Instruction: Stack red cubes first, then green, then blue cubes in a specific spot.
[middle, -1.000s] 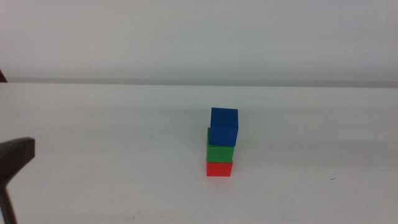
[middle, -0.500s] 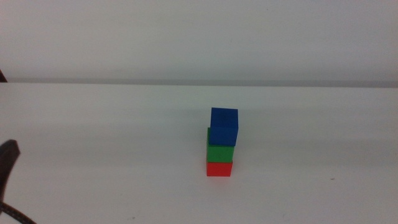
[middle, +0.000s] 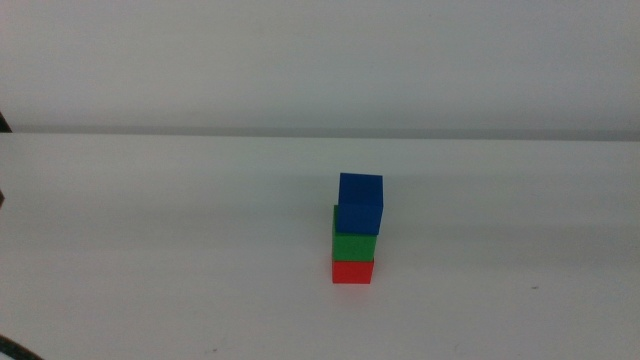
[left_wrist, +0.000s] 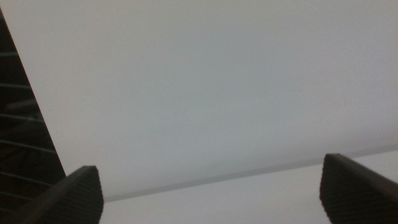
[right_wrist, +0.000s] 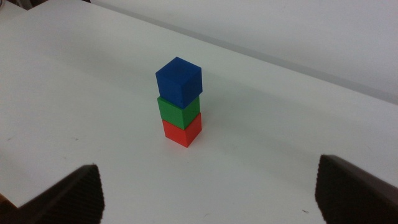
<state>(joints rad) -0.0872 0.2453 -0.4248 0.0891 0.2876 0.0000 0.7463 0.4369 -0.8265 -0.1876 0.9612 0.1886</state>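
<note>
The red cube (middle: 352, 271) sits on the white counter (middle: 150, 250) under green (middle: 354, 245) and the blue cube (middle: 360, 203), which overhangs slightly (a nudge could topple it). Both hands, left (left_wrist: 211, 193) and right (right_wrist: 208, 193), are spread apart, well clear.

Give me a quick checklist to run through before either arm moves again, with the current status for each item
1. Stack order, red cube at the bottom, green cube in the middle, blue cube on top: ok.
2. Cubes squarely aligned: not ok, the blue cube sits slightly offset on the green one.
3. Left gripper free of the stack: ok, jaws open, nothing between them, no cubes in its view.
4. Right gripper free of the stack: ok, jaws open, cubes stand well ahead of it.
5. Table around the stack free of arms in the middle view: ok.
</note>
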